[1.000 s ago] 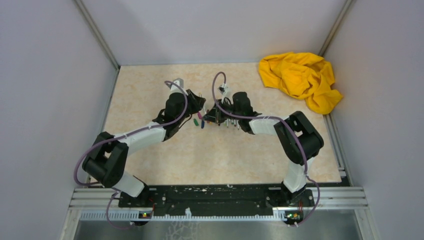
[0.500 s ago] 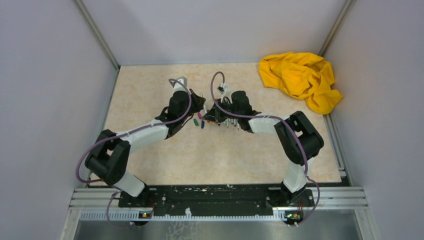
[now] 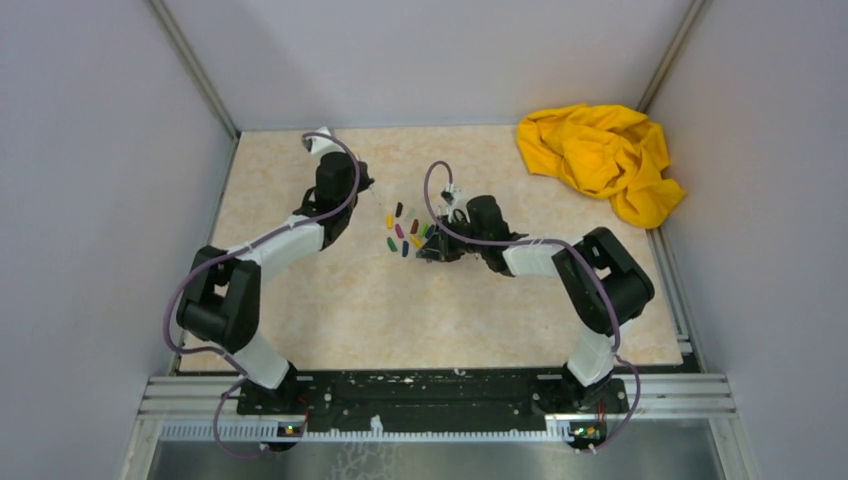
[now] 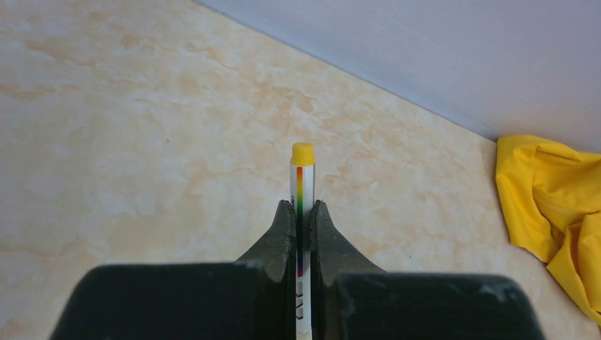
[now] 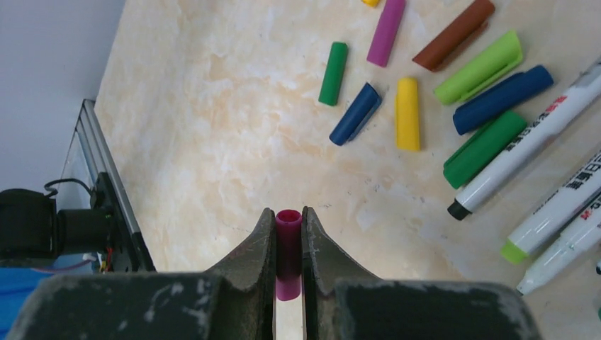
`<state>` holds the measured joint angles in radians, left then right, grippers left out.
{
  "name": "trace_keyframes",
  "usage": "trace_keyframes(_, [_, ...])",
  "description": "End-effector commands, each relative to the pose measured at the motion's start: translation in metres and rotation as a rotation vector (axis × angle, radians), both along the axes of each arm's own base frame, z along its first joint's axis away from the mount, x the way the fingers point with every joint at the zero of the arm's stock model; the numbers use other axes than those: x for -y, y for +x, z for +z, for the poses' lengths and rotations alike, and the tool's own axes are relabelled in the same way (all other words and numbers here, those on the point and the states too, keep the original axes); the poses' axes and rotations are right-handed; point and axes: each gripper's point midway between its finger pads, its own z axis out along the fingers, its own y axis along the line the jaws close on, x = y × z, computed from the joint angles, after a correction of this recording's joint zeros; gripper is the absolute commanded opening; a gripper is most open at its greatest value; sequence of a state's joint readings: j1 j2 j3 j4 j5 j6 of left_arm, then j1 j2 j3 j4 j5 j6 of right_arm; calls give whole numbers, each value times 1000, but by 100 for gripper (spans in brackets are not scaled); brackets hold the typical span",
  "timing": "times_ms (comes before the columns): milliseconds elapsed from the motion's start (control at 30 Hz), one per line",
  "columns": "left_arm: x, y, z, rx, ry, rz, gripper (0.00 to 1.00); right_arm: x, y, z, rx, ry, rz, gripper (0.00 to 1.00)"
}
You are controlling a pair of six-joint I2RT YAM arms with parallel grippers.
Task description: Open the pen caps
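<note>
My left gripper [image 4: 302, 207] is shut on a white pen [image 4: 302, 184] with a rainbow stripe and a yellow end [image 4: 302, 152], held above bare table. My right gripper [image 5: 288, 212] is shut on a magenta pen cap [image 5: 288, 241], its open mouth facing away from the wrist. Several loose pen caps lie beyond it: green [image 5: 333, 73], purple [image 5: 386, 32], brown [image 5: 453, 34], yellow [image 5: 407, 104], dark blue [image 5: 355, 113]. From above, the left gripper [image 3: 360, 183] sits back-left of the cap cluster [image 3: 405, 232] and the right gripper [image 3: 432, 250] just right of it.
Uncapped white pens [image 5: 528, 138] lie to the right of the loose caps, tips toward the right gripper. A crumpled yellow cloth [image 3: 600, 155] sits in the back right corner. Grey walls close in the table [image 3: 330, 300] on the left, back and right sides.
The grippers met at the table's middle, then drew apart. The left gripper shut on the pen and carried it back-left; the right keeps the magenta cap. The loose caps now show.
</note>
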<state>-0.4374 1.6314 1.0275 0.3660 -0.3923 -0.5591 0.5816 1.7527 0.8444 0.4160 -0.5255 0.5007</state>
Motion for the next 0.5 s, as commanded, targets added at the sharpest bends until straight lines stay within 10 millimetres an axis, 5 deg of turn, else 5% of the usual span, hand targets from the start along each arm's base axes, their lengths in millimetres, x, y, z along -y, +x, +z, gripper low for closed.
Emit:
trace_keyframes(0, [-3,7,9,32,28,17,0,-4,2,27,80,42,20,0])
trace_keyframes(167, [-15,-13,13,45,5,40,0,-9,24,27,85,3,-24,0])
trace_keyframes(467, [-22,-59,20,48,-62,11,0,-30,75,-7,64,-98,-107,4])
